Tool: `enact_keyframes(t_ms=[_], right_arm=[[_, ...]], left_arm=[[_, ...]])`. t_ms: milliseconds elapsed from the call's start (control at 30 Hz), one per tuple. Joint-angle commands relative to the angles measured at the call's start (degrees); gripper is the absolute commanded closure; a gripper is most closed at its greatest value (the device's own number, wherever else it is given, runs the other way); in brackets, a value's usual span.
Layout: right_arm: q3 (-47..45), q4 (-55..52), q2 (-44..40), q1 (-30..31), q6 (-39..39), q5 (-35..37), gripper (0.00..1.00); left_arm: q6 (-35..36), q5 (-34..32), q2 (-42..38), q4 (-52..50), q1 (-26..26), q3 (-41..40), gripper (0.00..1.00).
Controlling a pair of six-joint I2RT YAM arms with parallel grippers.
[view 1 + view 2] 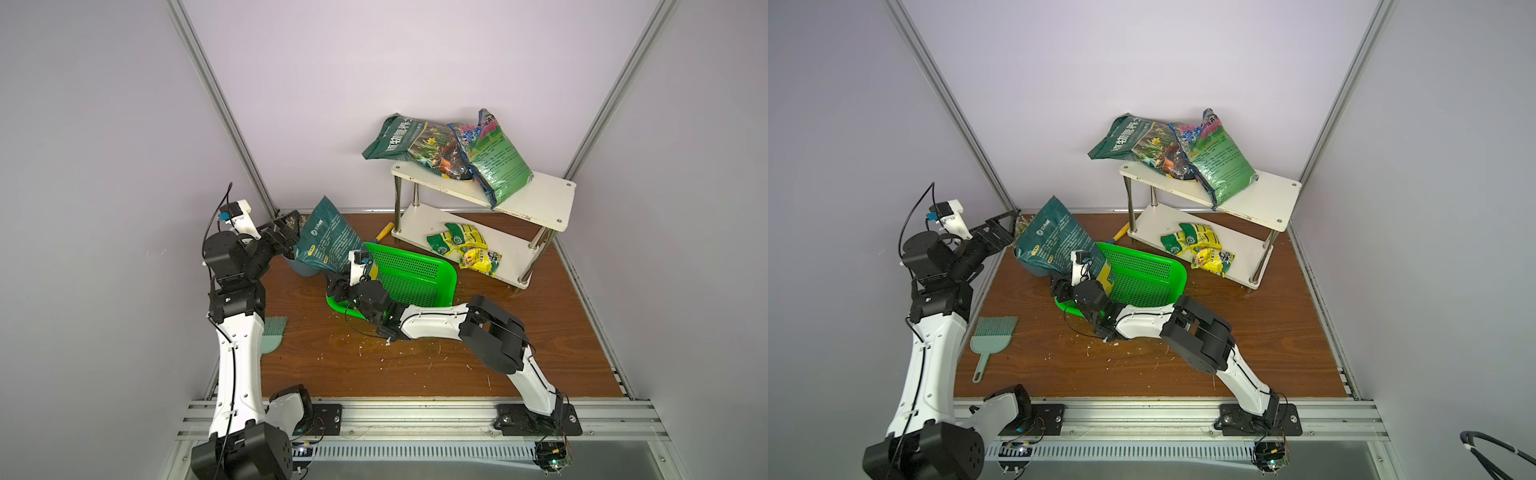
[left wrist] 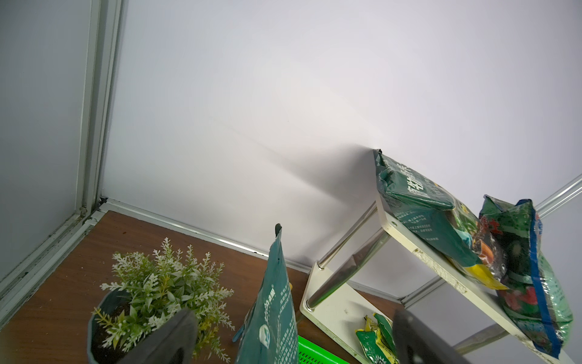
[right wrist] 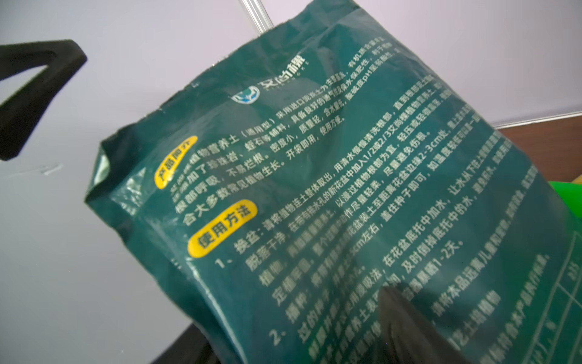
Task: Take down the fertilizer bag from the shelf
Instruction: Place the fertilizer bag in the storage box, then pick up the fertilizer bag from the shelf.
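Along three sides of the wooden table (image 1: 415, 365), grey walls (image 1: 104, 166) with aluminium rails (image 1: 216, 95); along the near edge, a metal base rail (image 1: 415, 415). Open board across the near middle and near right, dotted with white crumbs (image 1: 384, 359). Far right corner taken by the shelf (image 1: 536, 199), top board (image 1: 409, 170) askew over the lower board (image 1: 424, 224). Green basket (image 1: 415, 274) mid-table, lying flat, near the lower board.

Counted: two large bags on the top board, dark green bag (image 1: 399, 141) overhanging its left end, speckled bag (image 1: 494, 166) with blue edging overhanging its front edge; three small yellow-green packets (image 1: 457, 241) on the lower board; one potted plant (image 2: 157, 283); one pale green brush (image 1: 994, 336); one yellow-handled tool (image 1: 384, 231) behind the basket.

Off the shelf, at the far left of the table: fertilizer bag (image 1: 328, 243), upright but tilted, beside the plant, lower end at the basket's rim. Dark teal crinkled film, white Chinese print, yellow label patches.

Left gripper (image 1: 289, 232) just beside the bag's upper edge, fingers wide apart, empty. Right gripper (image 1: 1062, 287) at the bag's lower end, fingers spread, one clear of the bag, one in front of the print; contact there not discernible.
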Motion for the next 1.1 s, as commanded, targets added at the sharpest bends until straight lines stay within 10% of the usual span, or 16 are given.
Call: enact_keyframes(t_ms=[0,433,833,1067], right_arm=[[-2.2,-1.3,-9.5,-0.3,-4.5,0.0,0.19],[1.1,-30.6,-41.3,-2.8,-30.0,12.1,0.09],[68.9,-79.2,-12.6,-13.3,-45.7,31.0,0.16],[65.5,-79.7,-9.2,-17.8,-47.1,32.1,0.17]], left_arm=[[-0.1,1.0,-0.1,1.6,1.2,-0.3,0.00],[-1.9,2.3,1.5,3.0,3.6,-0.9,0.00],[-2.6,3.3,0.4,4.3,3.8,-1.5,0.00],[-3.3,3.7,0.2,5.0,4.2,-2.1,0.00]])
